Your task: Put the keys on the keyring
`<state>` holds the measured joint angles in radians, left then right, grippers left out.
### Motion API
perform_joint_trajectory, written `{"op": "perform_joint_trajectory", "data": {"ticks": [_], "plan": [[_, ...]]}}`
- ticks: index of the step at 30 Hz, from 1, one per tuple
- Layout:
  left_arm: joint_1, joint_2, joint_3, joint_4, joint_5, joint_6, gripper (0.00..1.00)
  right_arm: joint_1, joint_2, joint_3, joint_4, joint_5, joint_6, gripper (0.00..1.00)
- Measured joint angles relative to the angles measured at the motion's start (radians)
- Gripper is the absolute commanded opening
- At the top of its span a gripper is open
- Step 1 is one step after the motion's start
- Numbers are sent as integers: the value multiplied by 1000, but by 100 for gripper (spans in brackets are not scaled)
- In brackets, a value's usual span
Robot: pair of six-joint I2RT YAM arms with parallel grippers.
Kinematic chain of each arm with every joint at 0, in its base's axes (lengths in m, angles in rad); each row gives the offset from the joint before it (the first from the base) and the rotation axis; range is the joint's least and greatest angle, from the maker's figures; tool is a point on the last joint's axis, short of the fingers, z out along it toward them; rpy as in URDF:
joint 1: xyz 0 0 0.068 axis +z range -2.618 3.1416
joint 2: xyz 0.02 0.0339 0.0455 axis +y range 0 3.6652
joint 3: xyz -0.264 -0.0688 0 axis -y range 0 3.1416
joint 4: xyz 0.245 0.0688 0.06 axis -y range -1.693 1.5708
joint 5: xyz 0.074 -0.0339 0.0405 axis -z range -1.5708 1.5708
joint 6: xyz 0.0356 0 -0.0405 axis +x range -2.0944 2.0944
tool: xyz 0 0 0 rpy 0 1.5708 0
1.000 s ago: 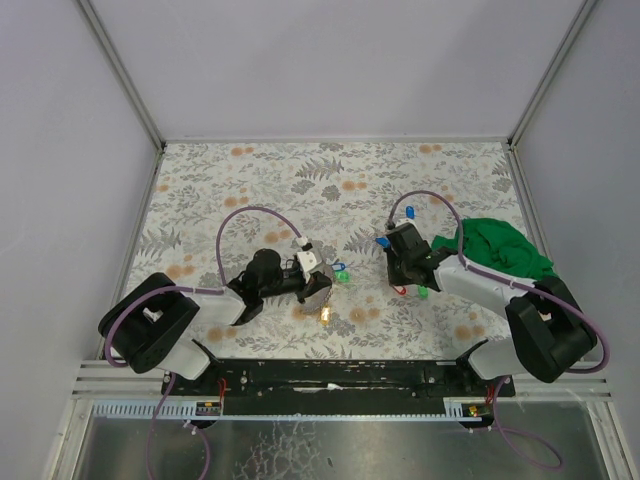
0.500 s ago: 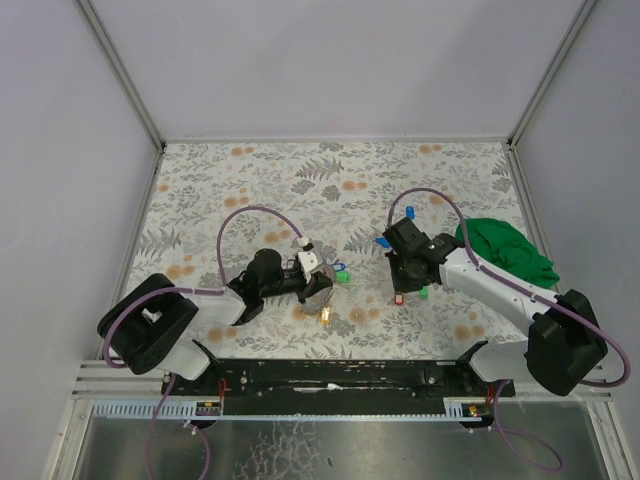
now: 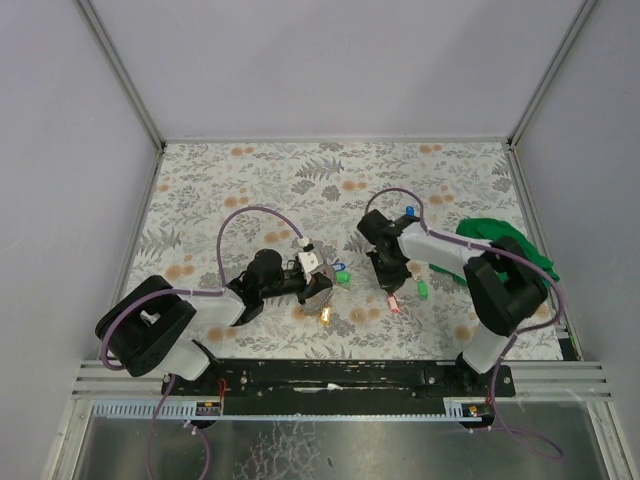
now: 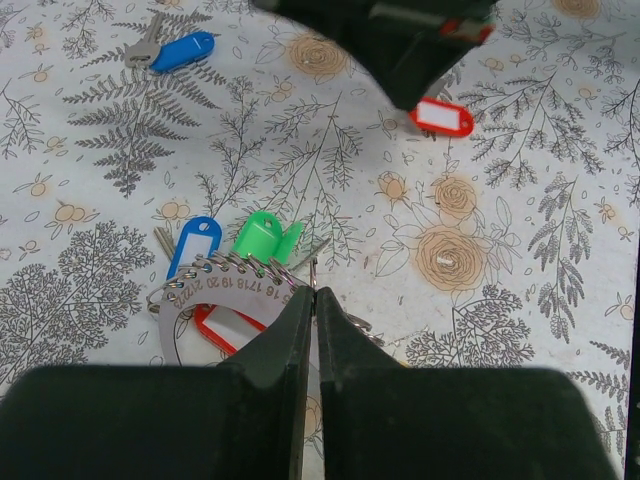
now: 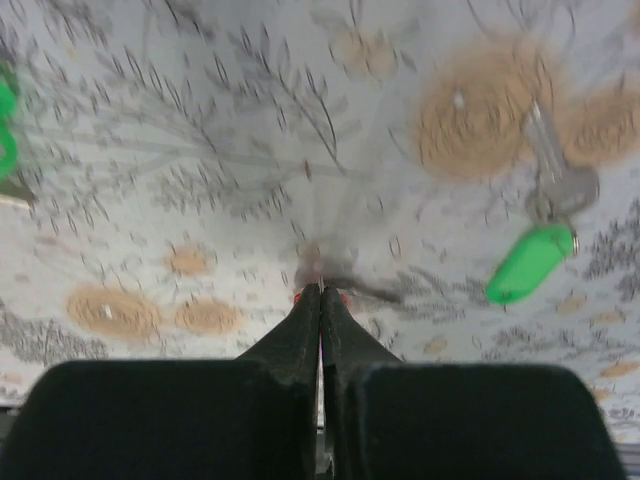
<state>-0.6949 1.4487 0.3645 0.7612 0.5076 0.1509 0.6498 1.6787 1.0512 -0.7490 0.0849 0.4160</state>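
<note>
Keyring [image 4: 222, 293]: held at the tips of the left claw [image 4: 312, 297]; a thin wire ring and a silvery disc stamped with numbers were seen, the disc spread to one side of the fingers and low over the tabletop [image 3: 250, 180].
Tags on the keyring: a blue tag [image 4: 195, 245] and a green tag [image 4: 262, 238] lay just ahead of the left claw's tips, and a red tag [image 4: 225, 325] was partly covered by the disc.
Left claw: fingers pressed together, clamped on the keyring's edge.
Right claw [image 5: 320, 292]: fingers pressed together on the red-tagged key [image 4: 442, 117]. Only red slivers showed beside the tips in its own blurred wrist view. The tag was seen directly under the tips from the left wrist.
Claws: placed near each other but apart, the right claw to the right of the left one.
Green-tagged key [image 5: 530, 263]: found on the tabletop near the right claw, apart from it, ahead and off to one side.
Blue-tagged key [image 4: 186, 50]: found on the tabletop well ahead of the left claw and apart from it.
Green cloth [image 3: 492, 231]: bunched well apart from the right claw, on the side away from the left claw.
</note>
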Motion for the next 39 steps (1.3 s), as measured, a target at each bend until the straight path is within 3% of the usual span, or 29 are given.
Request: {"op": "perform_joint_trajectory", "data": {"ticks": [5,9,12,23,30,39], "plan": [[-6,-5,0,-1,-1,0,0,0,149,106,25,3,-39,17],[-11,-5,0,-3,-3,0,0,0,184,153,44,4,-58,35],[-11,-5,0,-8,-3,1,0,0,179,157,61,3,-68,42],[-17,-5,0,-13,-4,1,0,-2,-27,-8,159,-3,-80,47],[-19,-5,0,-14,-4,1,0,-12,-51,-99,226,-27,-79,55],[-25,-5,0,-14,-4,1,0,-12,-71,-169,297,-65,-55,54]]}}
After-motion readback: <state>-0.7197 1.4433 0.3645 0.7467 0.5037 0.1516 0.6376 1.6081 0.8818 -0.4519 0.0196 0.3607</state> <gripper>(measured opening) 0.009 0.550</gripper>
